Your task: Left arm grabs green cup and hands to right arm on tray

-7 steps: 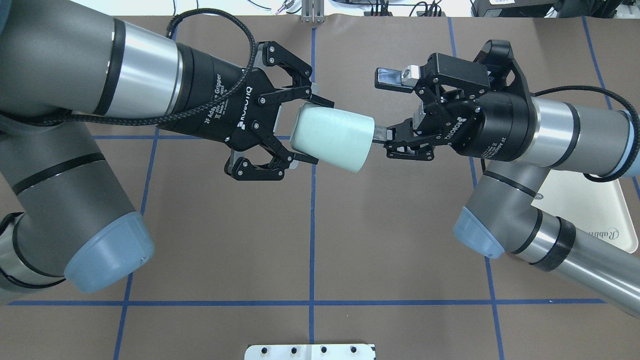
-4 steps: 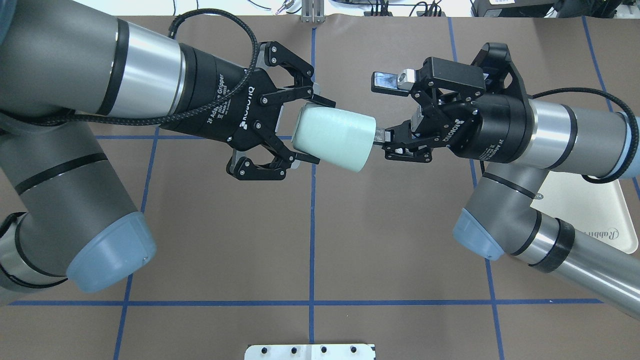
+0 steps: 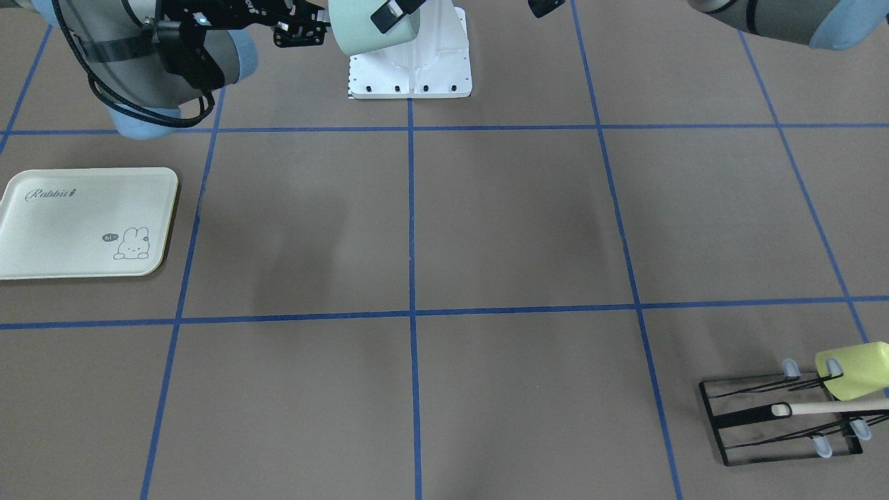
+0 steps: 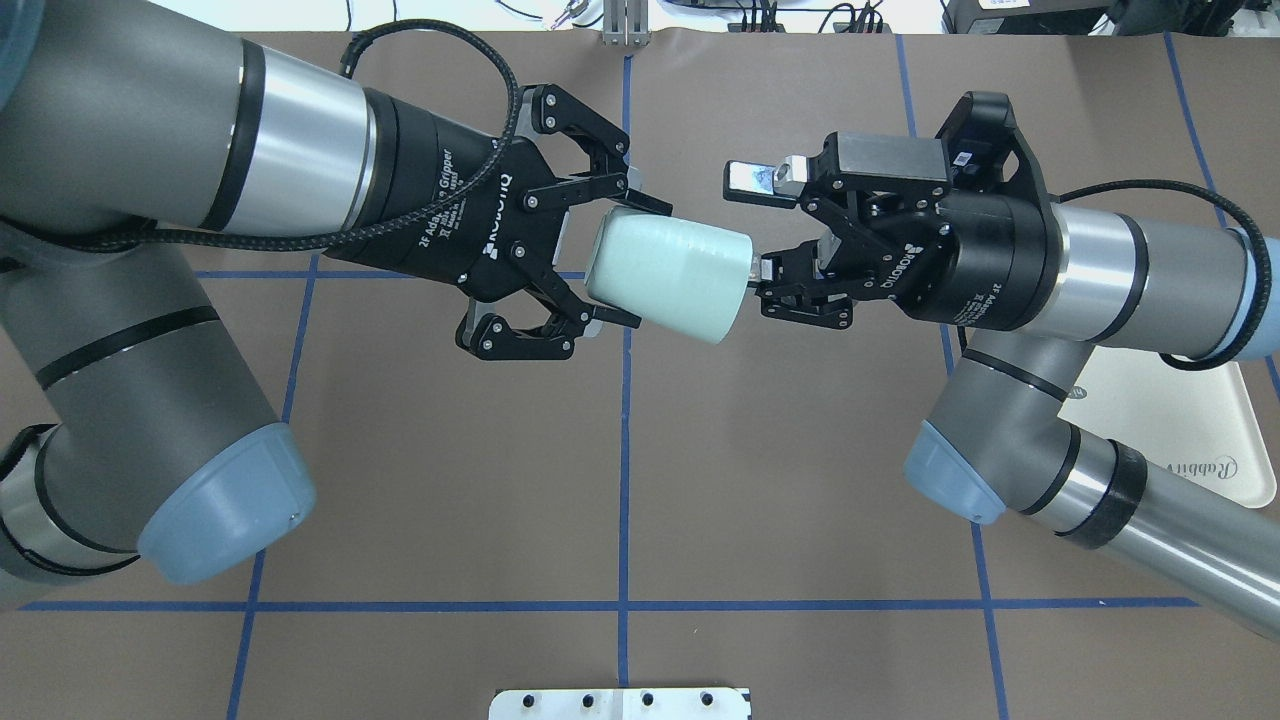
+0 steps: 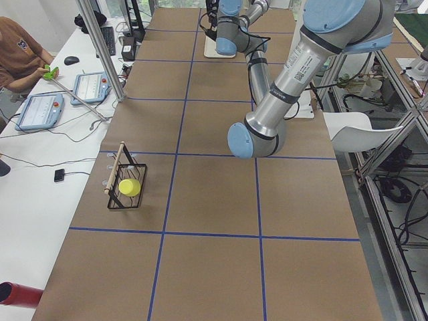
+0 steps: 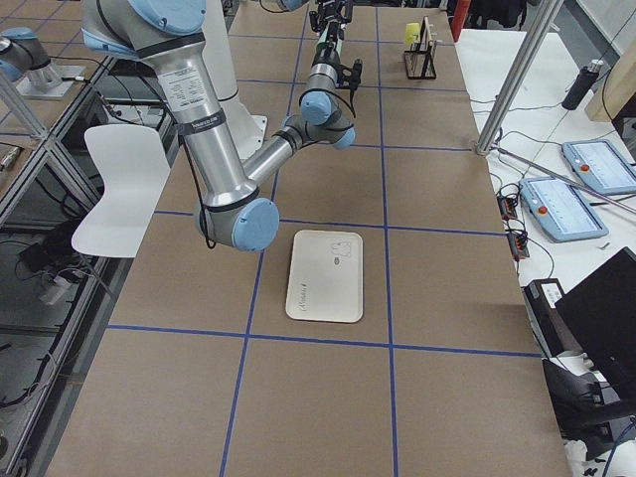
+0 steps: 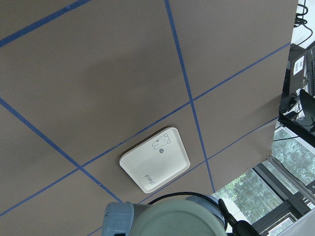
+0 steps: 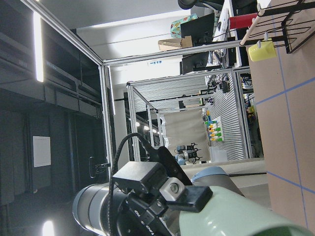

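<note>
The green cup [image 4: 668, 278] lies on its side in the air over the table's middle. My left gripper [image 4: 634, 263] is shut on its base end, one finger on each side. My right gripper [image 4: 745, 226] is open at the cup's mouth. Its lower finger [image 4: 762, 272] reaches the rim, and its upper finger [image 4: 752, 177] stands apart from the cup wall. The cup also shows at the top of the front view [image 3: 368, 26] and at the bottom of the right wrist view [image 8: 236, 216]. The empty tray [image 3: 83, 222] lies on the table under my right arm, partly hidden in the overhead view [image 4: 1180, 420].
A black wire rack [image 3: 785, 417] with a yellow-green cup [image 3: 858, 368] and a wooden rod stands at the table's far corner on my left side. A white base plate [image 3: 410, 62] sits at the robot's edge. Blue tape lines grid the brown table.
My right gripper has begun to close at the cup's mouth, but is still open. My left gripper and the cup have barely moved.
</note>
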Robot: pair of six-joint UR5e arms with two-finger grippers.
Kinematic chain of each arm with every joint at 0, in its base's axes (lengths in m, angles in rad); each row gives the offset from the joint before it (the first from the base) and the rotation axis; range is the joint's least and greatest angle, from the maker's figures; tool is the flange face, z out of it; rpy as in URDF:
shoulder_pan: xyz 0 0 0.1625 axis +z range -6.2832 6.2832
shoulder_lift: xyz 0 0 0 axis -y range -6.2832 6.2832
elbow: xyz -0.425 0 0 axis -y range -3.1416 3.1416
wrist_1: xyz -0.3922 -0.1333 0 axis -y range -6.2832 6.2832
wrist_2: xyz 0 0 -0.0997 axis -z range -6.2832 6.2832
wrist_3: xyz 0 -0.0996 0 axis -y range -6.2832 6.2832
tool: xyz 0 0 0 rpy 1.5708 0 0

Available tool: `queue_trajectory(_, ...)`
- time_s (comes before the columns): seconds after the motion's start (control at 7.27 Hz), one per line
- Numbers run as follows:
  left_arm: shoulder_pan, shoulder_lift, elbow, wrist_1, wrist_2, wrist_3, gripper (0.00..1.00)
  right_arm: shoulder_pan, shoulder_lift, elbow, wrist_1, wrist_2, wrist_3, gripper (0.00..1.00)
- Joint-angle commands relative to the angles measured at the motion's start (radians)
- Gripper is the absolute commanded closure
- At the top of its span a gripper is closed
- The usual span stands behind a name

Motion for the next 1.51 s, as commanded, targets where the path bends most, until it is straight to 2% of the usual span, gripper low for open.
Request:
queue_trajectory(0.0,0.0,-0.008,0.0,-0.002,0.0,-0.002,0.9,-0.003,-0.002,0.0,-0.001,0.0,0.001,0.41)
queue_trajectory(0.28,0.0,-0.009,0.0,-0.002,0.0,-0.002,0.9,-0.005,-0.006,-0.002,0.001,0.0,0.001,0.43)
queue_trajectory(0.41,0.0,-0.009,0.0,-0.002,0.0,-0.002,0.9,-0.005,-0.008,-0.002,0.001,0.0,0.001,0.5)
queue_trajectory(0.55,0.0,-0.009,0.0,-0.002,0.0,-0.001,0.9,-0.003,-0.011,0.0,0.003,0.0,0.001,0.62)
queue_trajectory(0.83,0.0,-0.009,0.002,-0.002,0.0,-0.001,0.9,-0.005,-0.011,0.0,0.003,0.0,0.001,0.81)
queue_trajectory(0.96,0.0,-0.009,0.002,-0.002,0.0,0.001,0.84,-0.005,-0.011,0.0,0.003,0.0,0.001,0.97)
queue_trajectory(1.1,0.0,-0.005,0.006,-0.011,0.0,0.022,0.02,-0.005,-0.012,0.001,0.003,0.0,0.001,1.0)
queue_trajectory(1.38,0.002,0.001,0.014,-0.08,0.0,0.059,0.0,-0.003,-0.014,0.001,0.003,0.0,0.0,1.0)
